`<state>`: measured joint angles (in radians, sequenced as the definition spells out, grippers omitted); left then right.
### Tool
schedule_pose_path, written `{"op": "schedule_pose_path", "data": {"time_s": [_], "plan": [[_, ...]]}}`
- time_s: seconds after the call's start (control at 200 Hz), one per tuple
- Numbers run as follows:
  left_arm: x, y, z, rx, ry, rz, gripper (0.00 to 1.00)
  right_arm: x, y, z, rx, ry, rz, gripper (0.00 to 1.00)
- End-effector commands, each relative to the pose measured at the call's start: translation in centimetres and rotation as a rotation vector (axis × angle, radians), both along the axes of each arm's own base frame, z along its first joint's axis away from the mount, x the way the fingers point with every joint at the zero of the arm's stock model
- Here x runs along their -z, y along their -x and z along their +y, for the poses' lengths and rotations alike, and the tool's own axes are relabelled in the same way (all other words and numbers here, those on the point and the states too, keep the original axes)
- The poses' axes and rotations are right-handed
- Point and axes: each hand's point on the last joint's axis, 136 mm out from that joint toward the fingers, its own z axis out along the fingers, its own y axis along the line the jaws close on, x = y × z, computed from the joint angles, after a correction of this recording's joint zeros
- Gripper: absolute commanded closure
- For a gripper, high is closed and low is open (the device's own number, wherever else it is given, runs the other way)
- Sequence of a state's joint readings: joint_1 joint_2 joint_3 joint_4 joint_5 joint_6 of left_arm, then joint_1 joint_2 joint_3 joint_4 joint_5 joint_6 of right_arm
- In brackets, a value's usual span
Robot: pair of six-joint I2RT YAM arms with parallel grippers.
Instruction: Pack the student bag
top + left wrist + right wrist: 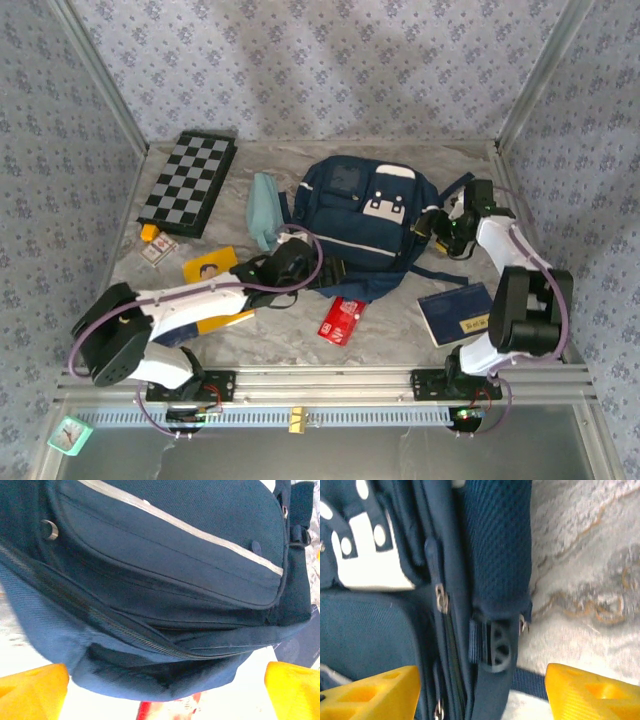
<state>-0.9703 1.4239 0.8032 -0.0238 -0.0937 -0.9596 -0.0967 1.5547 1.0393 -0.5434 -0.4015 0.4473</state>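
Clock [70,433]: small, teal, off the table at the near left corner, on the near side of the front rail
Chessboard [188,183]: flat, black and white, at the far left of the table [400,345], well apart from the bag
Small items [155,245]: a few little pieces just in front of the chessboard; too small to identify
Yellow book [212,268]: lies flat, a photo on its cover; the left arm crosses over its near part
Pencil case [264,210]: pale teal, lying just beside the bag's left side
Left gripper [288,264]: at the bag's near left corner; jaws wide apart, the 2 yellow fingers [30,692] stand at opposite edges of the wrist view with the bag's lower edge ahead of them; nothing clamped
Student bag [360,215]: navy, lying flat at the middle of the table toward the back, front face up, white pocket patches on top, pale zip trim across the front pocket
Red packet [342,320]: flat on the table, just in front of the bag
Blue booklet [455,313]: flat, near right, between the bag and the right arm's base
Right gripper [438,226]: at the bag's right side; jaws apart, yellow fingers [592,692] set either side of a dark strap buckle [496,647] and a zip; no grip seen
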Motion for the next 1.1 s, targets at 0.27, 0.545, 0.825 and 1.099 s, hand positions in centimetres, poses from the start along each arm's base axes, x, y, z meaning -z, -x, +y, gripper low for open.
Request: {"op": "schedule_pose_path", "data": {"time_s": [0.27,0.545,0.825,1.099], "plan": [[0.6,-3.2,-3.7,-0.073,0.044,-0.068,0.0,1.7,-5.1,0.7,-0.008,-0.078,-0.041,0.6],[0.2,-7.8,-2.2,-0.125,-0.01,-0.164,0.0,-3.2,-5.0,2.2,-0.009,-0.225,-0.184,0.98],[-4.8,-14.2,-2.3,-0.075,0.014,-0.335,0.0,-10.2,-3.4,2.7,0.136,-0.321,-0.311,1.0],[-7.8,-15.7,1.4,0.007,-0.117,-0.387,0.01,-9.3,-1.2,3.2,0.376,-0.358,-0.323,1.0]]}}
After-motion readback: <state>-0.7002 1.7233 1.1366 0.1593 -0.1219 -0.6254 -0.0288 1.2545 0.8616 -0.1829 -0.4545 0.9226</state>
